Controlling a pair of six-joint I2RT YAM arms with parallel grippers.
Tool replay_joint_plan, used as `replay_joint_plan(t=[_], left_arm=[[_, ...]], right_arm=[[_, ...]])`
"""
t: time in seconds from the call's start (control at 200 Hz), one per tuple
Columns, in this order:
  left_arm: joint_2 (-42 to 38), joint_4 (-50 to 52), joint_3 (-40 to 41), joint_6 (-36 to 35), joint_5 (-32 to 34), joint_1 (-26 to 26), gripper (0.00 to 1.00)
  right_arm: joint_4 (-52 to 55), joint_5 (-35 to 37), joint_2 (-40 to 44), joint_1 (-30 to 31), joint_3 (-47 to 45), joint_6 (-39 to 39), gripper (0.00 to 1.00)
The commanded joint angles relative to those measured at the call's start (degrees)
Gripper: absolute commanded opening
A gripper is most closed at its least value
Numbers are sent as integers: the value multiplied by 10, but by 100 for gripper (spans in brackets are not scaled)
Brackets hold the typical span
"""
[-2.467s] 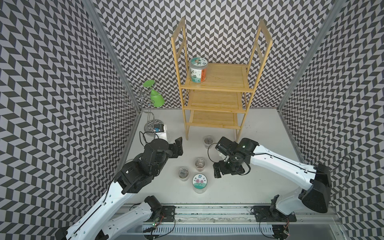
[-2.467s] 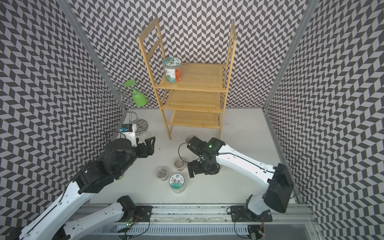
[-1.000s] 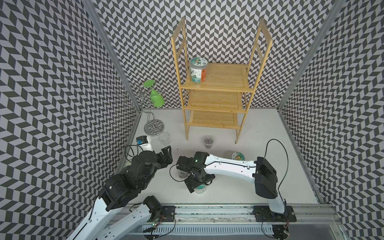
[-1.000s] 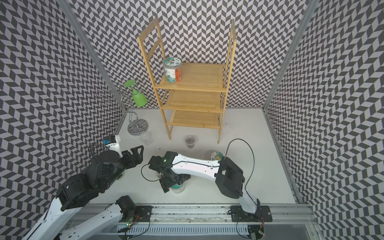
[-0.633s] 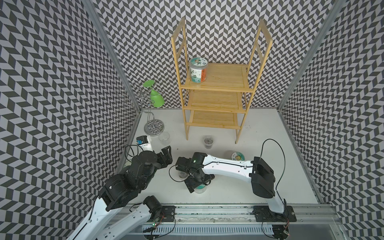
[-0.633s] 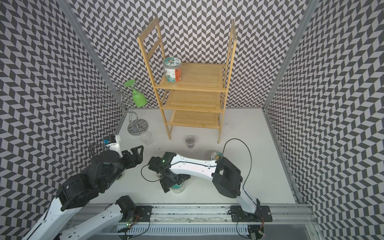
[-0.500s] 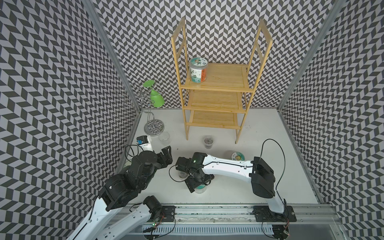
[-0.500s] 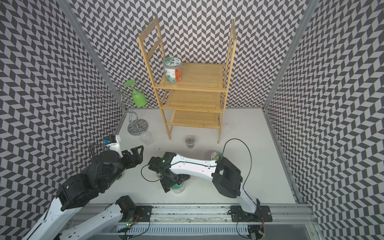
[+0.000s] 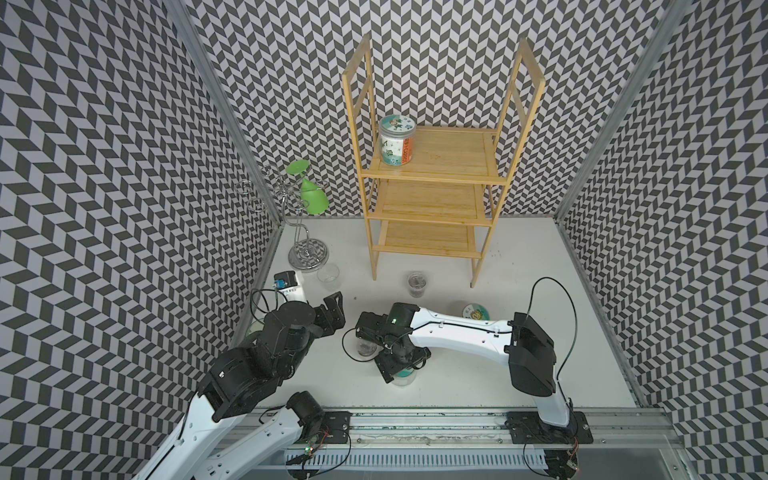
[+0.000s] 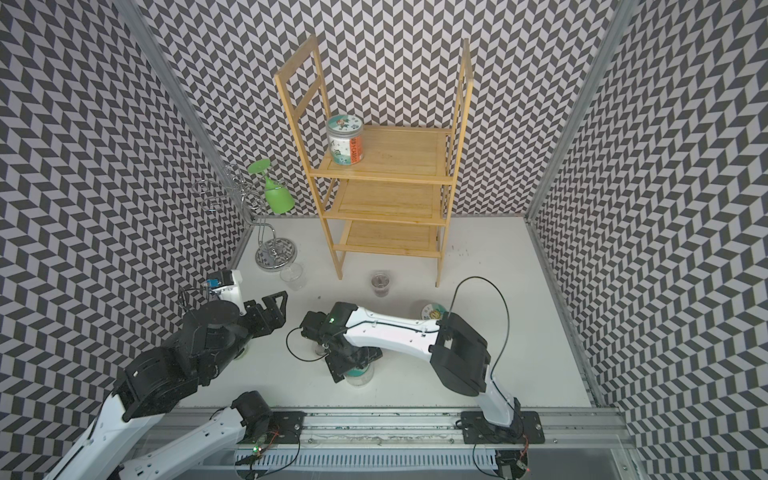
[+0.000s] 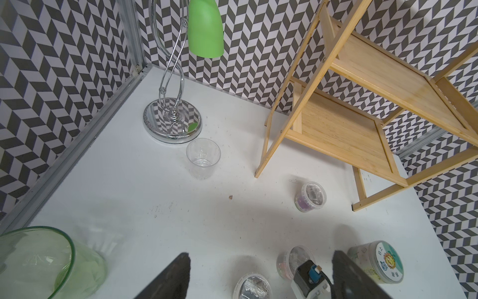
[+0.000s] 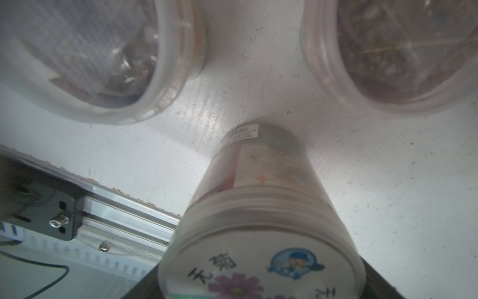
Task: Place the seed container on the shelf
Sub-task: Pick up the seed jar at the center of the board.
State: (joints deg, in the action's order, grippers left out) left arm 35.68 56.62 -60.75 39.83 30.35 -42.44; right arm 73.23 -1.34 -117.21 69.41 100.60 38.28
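The seed container [image 12: 261, 220], a clear jar with a flower-print lid, stands on the white table near its front edge, mostly hidden under my right gripper [image 9: 401, 363] in both top views. Its rim [image 10: 359, 376] peeks out below the gripper. In the right wrist view the dark fingers [image 12: 144, 284] press against both sides of the lid. My left gripper [image 11: 261, 277] hovers open and empty to the left [image 9: 332, 309]. The bamboo shelf [image 9: 436, 166] stands at the back with a similar jar [image 9: 397, 141] on its top tier.
Another printed jar [image 9: 476, 311] stands behind the right arm. Small lidded tubs [image 12: 90, 51] [image 12: 401, 51] sit close beside the gripped jar, another tub [image 9: 417, 283] before the shelf. A clear cup [image 9: 328, 274], chrome glass stand [image 9: 305, 253] and green glass bowl [image 11: 38, 259] are at left.
My right arm swung to the front left over the jar, and its jaws narrowed onto the lid. The left arm drew back earlier and now stays still.
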Motion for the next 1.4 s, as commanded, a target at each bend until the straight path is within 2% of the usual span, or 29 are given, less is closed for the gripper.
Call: replay_joint_plan(t=[0.0,0.346,0.546,0.661,0.776,0.961,1.187,1.397], left_arm=[[4,-8,-12,-23,2,3,87],[15,-57,-18,-127,-23,3,87],[25,-84,-22,-231,-102,3,88],[27,-124,10,-313,-189,1,90],[30,-175,48,-388,-244,-10,93],[47,-264,95,-481,-269,-33,99],[44,-398,167,-578,-296,-68,100],[32,-473,226,-624,-328,-78,100]], right_arm=[[22,-6,55,-14,24,8,76],[27,-84,181,-103,-19,11,73],[26,-74,249,-165,-45,9,74],[27,-82,278,-208,-54,-3,74],[27,-107,295,-245,-63,-21,74],[27,-149,304,-282,-60,-43,74],[27,-192,307,-314,-53,-71,74],[27,-226,311,-331,-56,-92,74]])
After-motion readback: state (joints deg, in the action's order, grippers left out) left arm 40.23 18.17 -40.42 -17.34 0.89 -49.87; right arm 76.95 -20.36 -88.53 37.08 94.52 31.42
